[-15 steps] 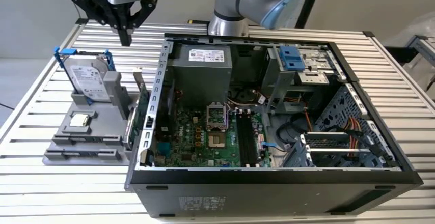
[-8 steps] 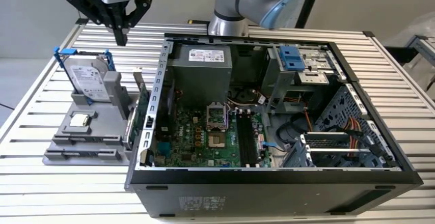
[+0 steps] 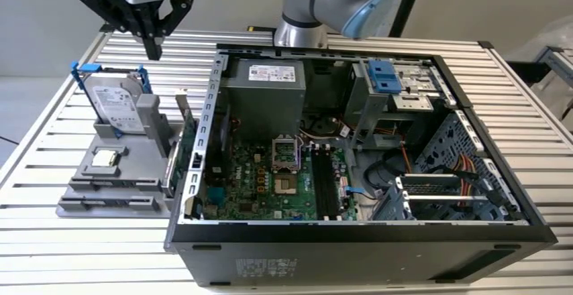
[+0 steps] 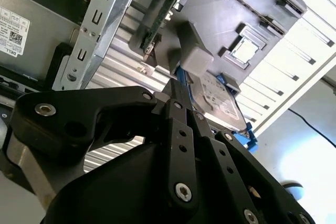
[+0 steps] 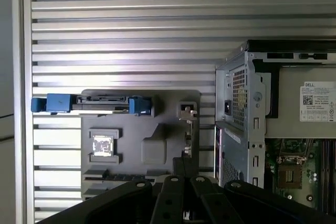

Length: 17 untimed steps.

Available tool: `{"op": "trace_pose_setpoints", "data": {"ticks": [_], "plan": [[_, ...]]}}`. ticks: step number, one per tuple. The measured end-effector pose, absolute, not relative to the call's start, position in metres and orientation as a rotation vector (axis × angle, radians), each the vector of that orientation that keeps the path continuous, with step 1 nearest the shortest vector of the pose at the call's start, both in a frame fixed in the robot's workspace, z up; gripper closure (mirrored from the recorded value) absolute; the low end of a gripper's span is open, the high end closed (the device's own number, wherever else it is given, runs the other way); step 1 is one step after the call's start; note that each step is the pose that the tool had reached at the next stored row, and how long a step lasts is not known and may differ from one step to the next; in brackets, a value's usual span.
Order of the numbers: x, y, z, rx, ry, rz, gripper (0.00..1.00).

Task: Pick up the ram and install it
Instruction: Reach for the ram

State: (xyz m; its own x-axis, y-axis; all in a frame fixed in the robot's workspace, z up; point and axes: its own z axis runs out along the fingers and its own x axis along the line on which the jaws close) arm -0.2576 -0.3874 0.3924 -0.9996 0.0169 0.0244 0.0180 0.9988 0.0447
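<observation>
Hovers high over the gray holder [image 3: 134,174] with the gripper [image 3: 154,51] fingers pressed together on nothing, leaving the ram [image 3: 109,203] lying in that holder's slot nearest the exterior camera, neither lifted nor seated in the motherboard's black slots [image 3: 324,181].

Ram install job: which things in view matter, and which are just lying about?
Job in hand:
gripper, hovering above the holder
ram, in the holder's front slot
black memory slots on the motherboard
open computer case

Just lying about:
hard drive
processor chip
expansion card
power supply
</observation>
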Motion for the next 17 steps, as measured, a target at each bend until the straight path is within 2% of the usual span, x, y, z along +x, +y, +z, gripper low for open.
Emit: {"op": "trace_pose_setpoints", "data": {"ticks": [17], "plan": [[-0.27,-0.387,0.392,-0.008,-3.125,-0.069,1.0]]}}
